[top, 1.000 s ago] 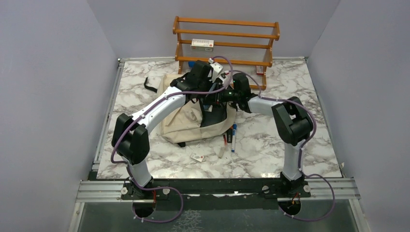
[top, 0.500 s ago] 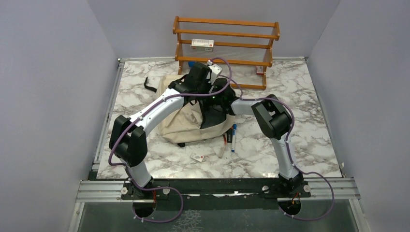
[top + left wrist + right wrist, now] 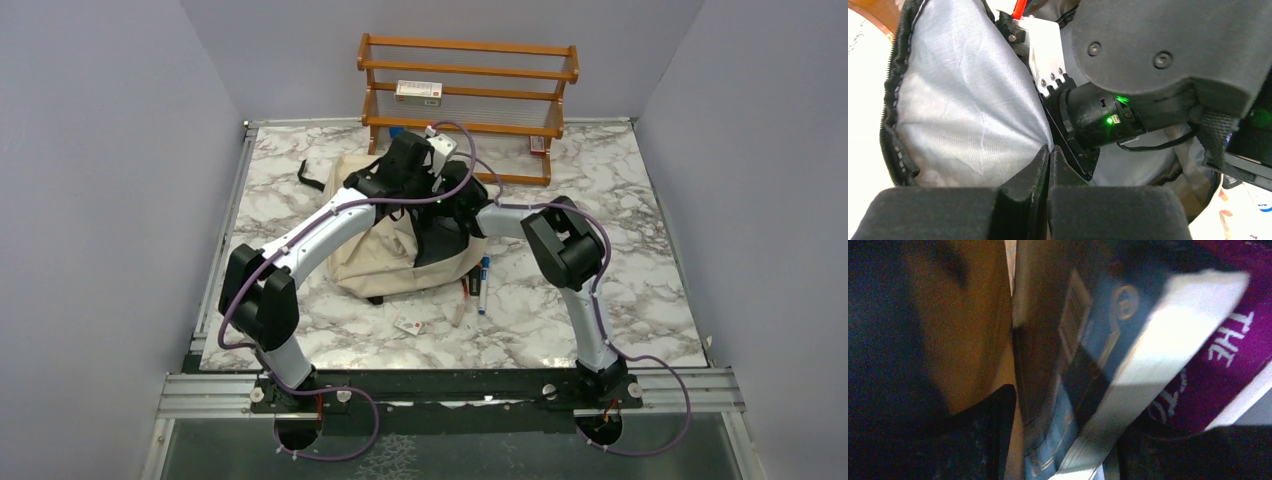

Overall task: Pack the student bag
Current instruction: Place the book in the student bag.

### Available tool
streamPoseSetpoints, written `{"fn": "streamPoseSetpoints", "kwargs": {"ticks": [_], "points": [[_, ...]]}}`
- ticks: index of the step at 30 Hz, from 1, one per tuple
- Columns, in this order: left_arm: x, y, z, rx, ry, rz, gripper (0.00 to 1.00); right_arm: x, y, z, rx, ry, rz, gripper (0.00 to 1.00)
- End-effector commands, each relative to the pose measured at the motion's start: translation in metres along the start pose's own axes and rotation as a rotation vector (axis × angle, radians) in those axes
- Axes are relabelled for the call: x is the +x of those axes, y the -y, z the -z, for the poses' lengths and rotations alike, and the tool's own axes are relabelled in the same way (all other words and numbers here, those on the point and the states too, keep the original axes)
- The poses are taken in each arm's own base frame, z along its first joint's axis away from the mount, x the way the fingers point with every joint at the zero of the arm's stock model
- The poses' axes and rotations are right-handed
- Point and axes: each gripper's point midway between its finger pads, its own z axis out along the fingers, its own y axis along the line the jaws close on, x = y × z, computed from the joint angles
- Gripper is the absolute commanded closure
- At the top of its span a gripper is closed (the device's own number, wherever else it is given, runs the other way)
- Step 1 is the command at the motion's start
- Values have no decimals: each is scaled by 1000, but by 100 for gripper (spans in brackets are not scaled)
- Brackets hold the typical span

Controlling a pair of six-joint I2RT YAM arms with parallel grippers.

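Right wrist view: my open right gripper may drag the book from the bag my left gripper pinches.

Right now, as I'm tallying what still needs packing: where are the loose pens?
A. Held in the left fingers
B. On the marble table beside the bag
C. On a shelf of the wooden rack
B: the pens lie loose on the marble table, right next to the student bag, on the right arm's side of it.
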Motion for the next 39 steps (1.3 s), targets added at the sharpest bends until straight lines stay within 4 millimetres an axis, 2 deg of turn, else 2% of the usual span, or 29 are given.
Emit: {"fn": "streamPoseSetpoints", "kwargs": {"ticks": [1, 3, 6, 23, 28, 32, 35, 39], "points": [[-14, 4, 14, 19, 65, 5, 100, -13, -12, 13, 35, 98, 71, 31], [-12, 4, 15, 17, 62, 5, 100, -12, -11, 19, 53, 112, 77, 24], [-9, 4, 13, 16, 57, 3, 100, -10, -7, 28, 87, 120, 90, 20], [-5, 1, 12, -2, 47, -1, 100, -27, 25, 102, 375, 248, 198, 18], [-3, 1, 10, -5, 42, 1, 100, -32, 23, 132, 419, 306, 240, 18], [-2, 4, 8, 6, 42, 15, 100, -37, 14, 158, 443, 373, 302, 18], [-7, 11, 5, 45, 54, 34, 95, -40, 8, 178, 467, 420, 332, 18], [-16, 21, 3, 97, 75, 67, 78, -44, 10, 204, 555, 469, 359, 16]]}}
